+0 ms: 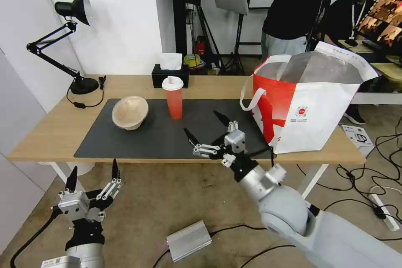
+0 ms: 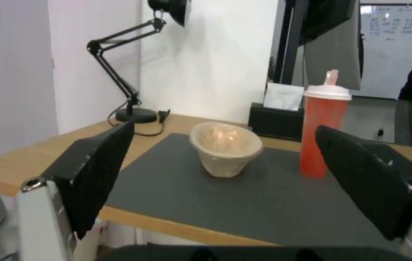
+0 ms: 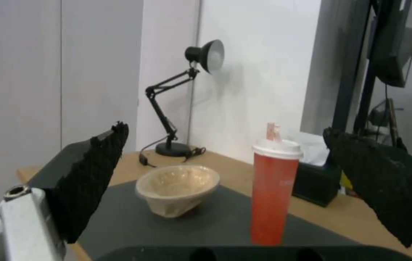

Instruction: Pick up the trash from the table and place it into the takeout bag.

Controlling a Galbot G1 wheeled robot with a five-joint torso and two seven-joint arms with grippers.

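cup: the red drink cup (image 1: 173, 97) with a white lid stands upright on the dark mat (image 1: 167, 134), near the middle of the desk (image 1: 54, 130)
bowl: the beige bowl (image 1: 130, 112) stands upright on the mat, beside the cup, toward the lamp end
bag: the takeout bag (image 1: 307, 100) stands open at the other end of the desk
right gripper (image 1: 207, 127): fingers wide apart, holding nothing, over the front edge of the mat
left gripper (image 1: 93, 176): fingers apart, low in front of the desk
tip: I think the cup is next; grab it around the middle and keep it upright so it does not spill

Right pincer (image 1: 206, 127) outstretched, jaws wide apart; left pincer (image 1: 93, 173) low, upright, seemingly equally spread
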